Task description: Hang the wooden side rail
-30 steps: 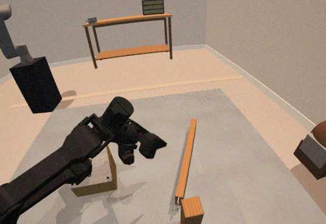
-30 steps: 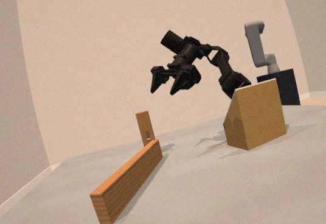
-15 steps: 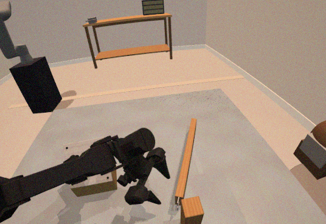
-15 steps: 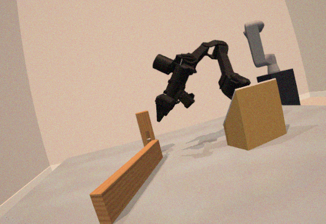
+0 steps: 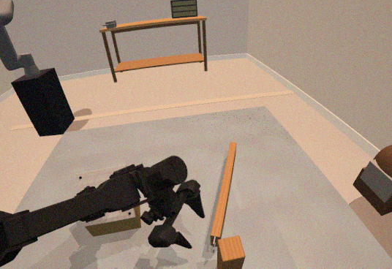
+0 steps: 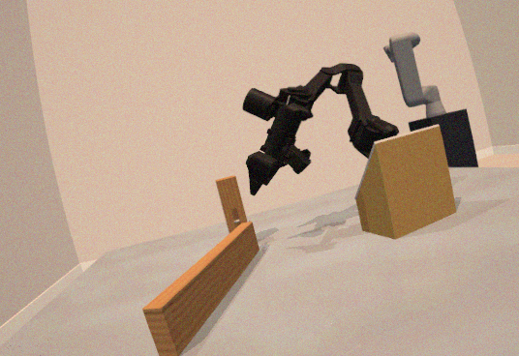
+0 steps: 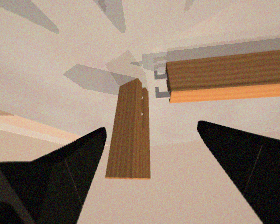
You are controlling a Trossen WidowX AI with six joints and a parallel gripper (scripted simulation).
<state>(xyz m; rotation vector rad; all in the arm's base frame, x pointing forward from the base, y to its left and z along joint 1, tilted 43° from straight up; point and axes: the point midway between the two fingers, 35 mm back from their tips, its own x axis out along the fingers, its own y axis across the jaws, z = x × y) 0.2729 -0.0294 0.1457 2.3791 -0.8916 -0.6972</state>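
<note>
The wooden side rail (image 5: pixel 224 191) (image 6: pixel 203 277) (image 7: pixel 231 75) lies on the table, standing on its long narrow edge. Two steel hooks (image 7: pixel 162 94) stick out of its near end, a small gap away from the post. The headboard post (image 5: pixel 231 249) (image 6: pixel 231 199) (image 7: pixel 127 135) stands upright beside that end. Its slot (image 6: pixel 235 213) shows in the exterior view, and small bright pins (image 7: pixel 142 114) show in the wrist view. My gripper (image 5: pixel 197 232) (image 7: pixel 151 128) is wide open and empty. It hangs above the table, beside the rail's hooked end and the post, touching neither.
A wedge-shaped wooden block (image 5: pixel 117 227) (image 6: pixel 416 185) stands under and behind my arm. A grey robot arm on a black pedestal (image 5: pixel 44 103) (image 6: pixel 447 136) stands beyond the grey table top (image 5: pixel 292 194). A workbench (image 5: pixel 157 23) is at the back wall, and a dark box (image 5: pixel 374 188) at the right.
</note>
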